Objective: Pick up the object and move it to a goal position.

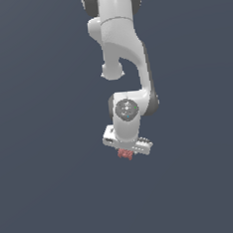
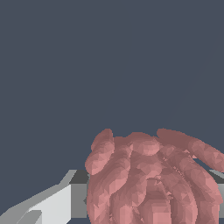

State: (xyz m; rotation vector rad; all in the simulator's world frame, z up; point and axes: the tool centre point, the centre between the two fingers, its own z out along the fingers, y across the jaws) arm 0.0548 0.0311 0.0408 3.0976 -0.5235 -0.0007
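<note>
Exterior view: my Panda arm (image 1: 127, 47) hangs down the middle of the frame against a flat grey-blue ground, and the reddish-pink lumpy object (image 1: 125, 153) sits directly under the white end effector (image 1: 126, 154), tucked against the underside of its crossbar. Only a small part of the object shows below the bar; it is narrower than the bar. No goal marker can be made out in either view.

Wrist view: the object (image 2: 148, 179) fills the lower part of the picture, its surface made of rounded, overlapping ridges with deep grooves between them. A grey-white finger (image 2: 52, 203) lies against one flank; a sliver of grey shows at the opposite flank.

Handling, as I judge it: small and probably light, rigid in this simulation, not fragile. The bumpy faces offer uneven contact, so a pad resting on a ridge crest could let it twist. I would take hold across the two broadest opposing flanks, near mid-height.

End effector state: narrowed onto the object, fingers flanking it on both sides and apparently gripping it. Whether it rests on a worktop or is lifted, I cannot tell.
</note>
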